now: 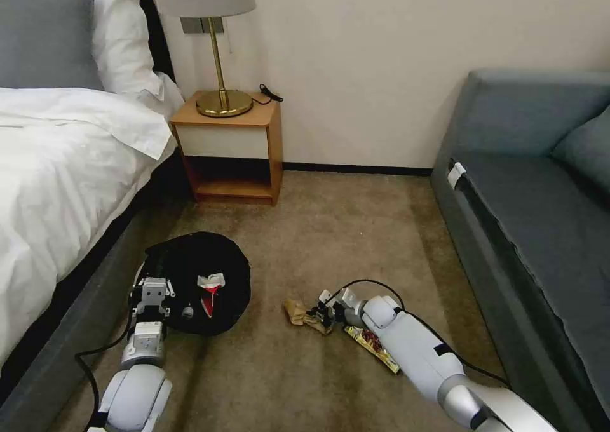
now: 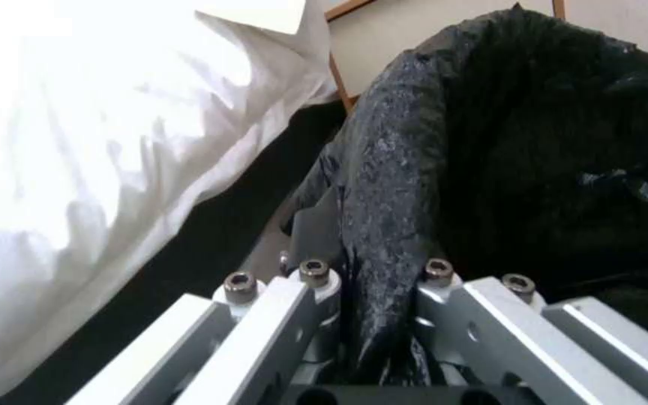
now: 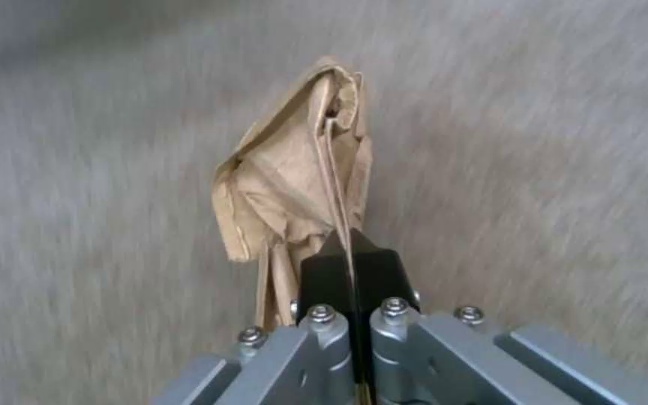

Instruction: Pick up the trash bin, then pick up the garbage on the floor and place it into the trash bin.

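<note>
The trash bin (image 1: 190, 263), lined with a black bag, sits low by the bed, its mouth facing me. My left gripper (image 1: 152, 290) is shut on its near rim; the left wrist view shows the liner rim (image 2: 391, 185) pinched between the fingers. A red-and-white packet (image 1: 210, 291) lies inside the bin. My right gripper (image 1: 322, 316) is down at the carpet, shut on a tan paper wrapper (image 1: 297, 311). In the right wrist view the wrapper (image 3: 294, 185) sticks out from the closed black fingertips (image 3: 332, 275). A yellow-brown snack wrapper (image 1: 372, 348) lies on the carpet beside my right forearm.
The bed (image 1: 57, 165) runs along the left and a grey sofa (image 1: 540, 216) along the right. A wooden nightstand (image 1: 229, 146) with a brass lamp (image 1: 219, 57) stands against the far wall. Open carpet (image 1: 343, 229) lies between them.
</note>
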